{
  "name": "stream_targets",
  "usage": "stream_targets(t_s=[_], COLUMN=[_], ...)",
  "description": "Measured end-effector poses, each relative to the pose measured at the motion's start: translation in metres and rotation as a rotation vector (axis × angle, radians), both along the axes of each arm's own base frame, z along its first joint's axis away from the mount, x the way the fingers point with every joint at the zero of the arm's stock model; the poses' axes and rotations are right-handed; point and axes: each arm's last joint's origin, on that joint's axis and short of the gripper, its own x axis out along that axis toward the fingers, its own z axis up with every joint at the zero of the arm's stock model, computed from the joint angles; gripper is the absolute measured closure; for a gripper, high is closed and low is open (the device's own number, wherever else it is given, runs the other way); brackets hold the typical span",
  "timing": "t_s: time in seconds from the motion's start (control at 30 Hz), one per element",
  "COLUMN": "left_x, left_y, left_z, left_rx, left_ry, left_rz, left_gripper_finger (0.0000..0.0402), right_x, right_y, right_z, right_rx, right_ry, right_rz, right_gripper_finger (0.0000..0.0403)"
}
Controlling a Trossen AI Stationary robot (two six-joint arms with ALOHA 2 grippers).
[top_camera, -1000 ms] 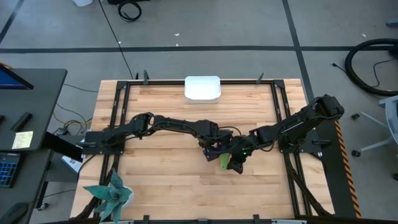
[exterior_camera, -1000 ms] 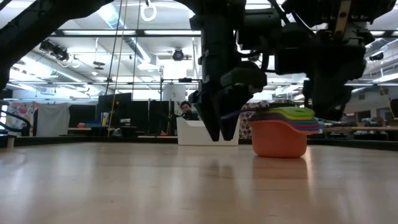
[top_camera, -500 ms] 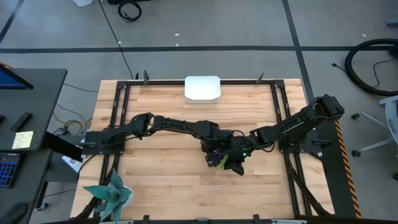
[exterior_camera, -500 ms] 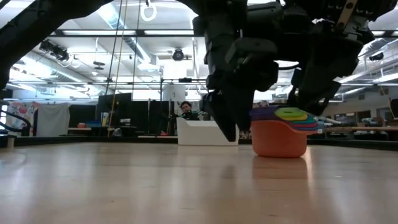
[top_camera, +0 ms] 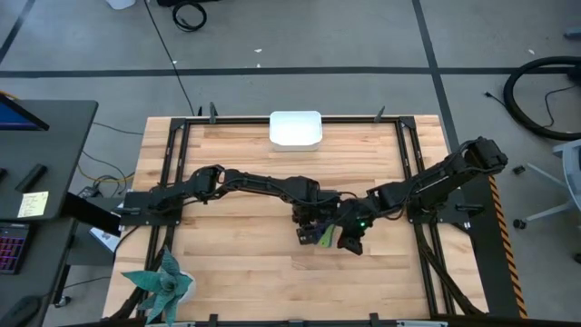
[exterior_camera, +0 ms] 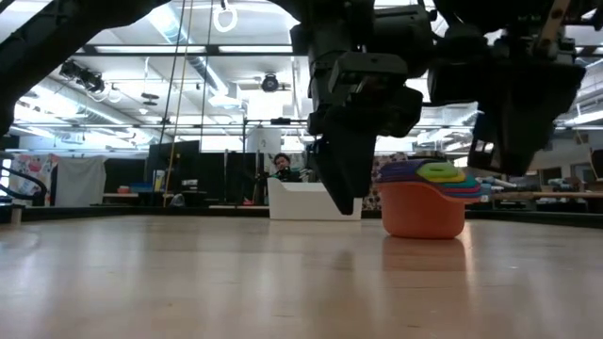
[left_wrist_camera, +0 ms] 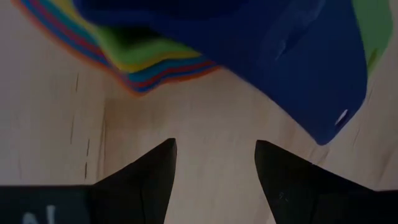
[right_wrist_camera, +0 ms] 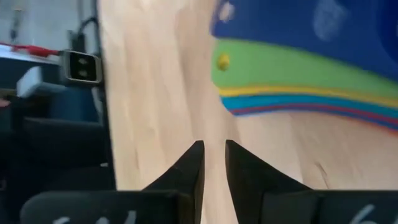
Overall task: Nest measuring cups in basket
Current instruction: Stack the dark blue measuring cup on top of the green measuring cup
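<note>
Left arm stretched from the left edge of the pale wooden worktop (top_camera: pixel 236 272) to its middle. Left hand (top_camera: pixel 309 233) lowered just beside the stack, fingers spread wide, nothing between them, bare wood showing in the gap in the left wrist view.

Between the two hands, toward the near side of the middle: the set of small round plastic measuring cups (exterior_camera: pixel 424 202), stacked one inside another. Orange bowl outermost and resting on the wood, then red, light blue, yellow and green rims, dark blue on top. Flat handles fanned out to one side. Stack upright, apart from both hands as far as can be told.

Right of the stack: right hand (top_camera: pixel 349 240), raised a little above the cups in the low view, fingers drawn almost together with only a thin slit, pinching nothing.

At the far edge, well apart from all this: the small white plastic basket (top_camera: pixel 296 130) with rounded corners and low walls, no cups in it.

Judged step: nesting seemingly done, transfer to the basket not yet begun. Next move likely to call for a firm pinch on the bundled handles or the orange wall, a level lift to keep the stack together, then a carry across to the basket.
</note>
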Motion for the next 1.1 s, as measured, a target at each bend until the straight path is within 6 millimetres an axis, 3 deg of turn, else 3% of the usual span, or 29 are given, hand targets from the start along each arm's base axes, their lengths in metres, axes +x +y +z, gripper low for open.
stream_targets(t_s=[0.33,0.67,1.1], left_x=[0.003,0.011,0.014], left_y=[0.000,-0.001,-0.004], left_z=[0.001,0.000,0.001], left_rx=[0.027,0.037,-0.029], left_ry=[-0.061,-0.190,-0.252], left_rz=[-0.098,-0.246,-0.324], left_gripper_finger=[0.0180,0.0180,0.0180], right_x=[0.000,-0.009,-0.012], right_y=[0.000,-0.002,-0.005], right_z=[-0.004,-0.022,-0.027], right_rx=[-0.160,-0.102,-0.240], right_ry=[-0.055,-0.158,-0.260], right_rz=[-0.005,0.003,0.134], right_gripper_finger=[0.0341,0.0341,0.0341])
